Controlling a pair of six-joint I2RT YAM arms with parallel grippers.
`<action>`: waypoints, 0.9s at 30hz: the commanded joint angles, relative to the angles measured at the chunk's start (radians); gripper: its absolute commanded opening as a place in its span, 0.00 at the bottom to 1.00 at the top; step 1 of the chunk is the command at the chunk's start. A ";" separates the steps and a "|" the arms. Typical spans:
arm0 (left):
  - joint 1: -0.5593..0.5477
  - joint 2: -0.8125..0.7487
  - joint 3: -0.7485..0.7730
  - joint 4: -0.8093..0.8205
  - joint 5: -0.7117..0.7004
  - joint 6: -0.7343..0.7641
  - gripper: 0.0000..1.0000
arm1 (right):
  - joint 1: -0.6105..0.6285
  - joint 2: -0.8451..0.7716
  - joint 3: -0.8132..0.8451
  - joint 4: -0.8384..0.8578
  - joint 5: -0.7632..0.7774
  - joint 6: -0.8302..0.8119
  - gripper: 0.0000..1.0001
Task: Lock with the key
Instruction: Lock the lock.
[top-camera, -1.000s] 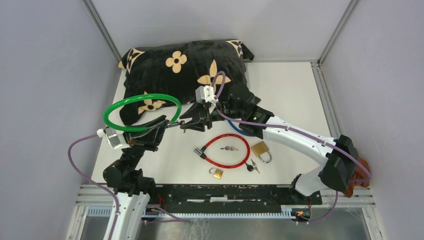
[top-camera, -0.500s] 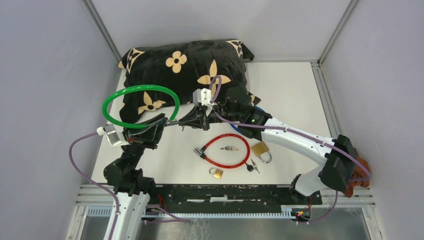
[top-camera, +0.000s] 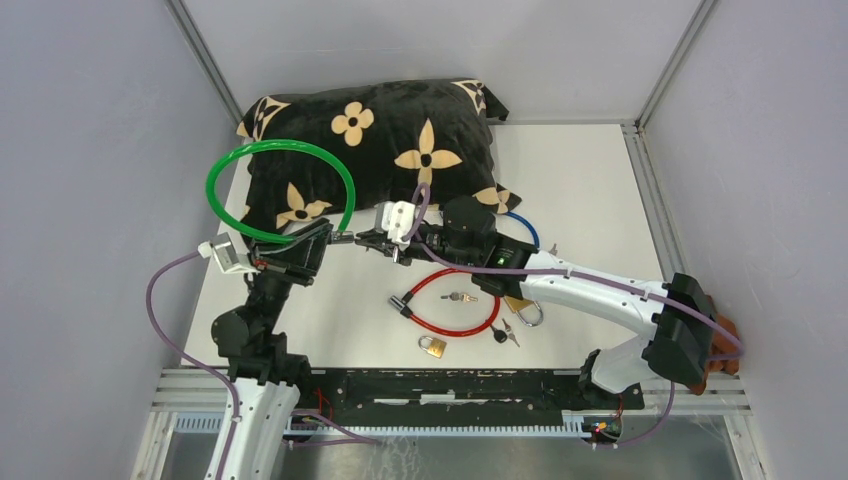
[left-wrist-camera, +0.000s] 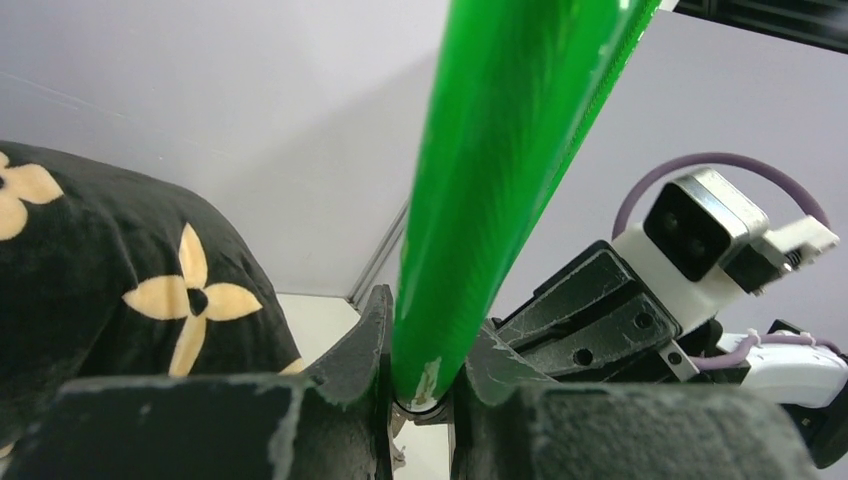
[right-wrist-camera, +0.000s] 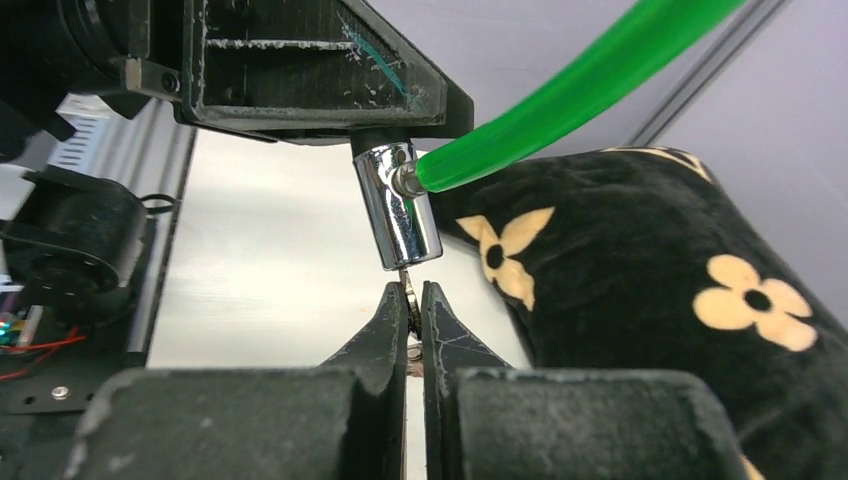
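Tabletop (top-camera: 580, 190): right claw (right-wrist-camera: 409, 292), seemingly on key (right-wrist-camera: 405, 277).

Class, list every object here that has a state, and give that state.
Green cable lock: held up by the left gripper, end seated in its chrome barrel.
Key: pinched in the shut right gripper, tip in the barrel.
Red cable lock: lying on the table, looped.
Small padlock: lying on the table.

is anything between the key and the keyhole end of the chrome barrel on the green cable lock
Nothing visible does. The key, pinched in the right tool, meets the lower end of the chrome barrel with no object between them. The left tool grips the green cable at the barrel's other end, off the key's line.
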 joint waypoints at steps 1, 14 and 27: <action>-0.006 0.016 0.016 -0.028 0.085 -0.066 0.02 | 0.043 -0.036 -0.009 0.198 0.087 -0.140 0.00; 0.019 -0.018 0.033 0.130 0.060 0.036 0.02 | 0.048 -0.064 -0.045 0.076 0.072 -0.319 0.36; 0.021 -0.020 0.030 0.133 0.075 0.043 0.02 | 0.049 -0.090 -0.009 -0.096 0.093 -0.305 0.55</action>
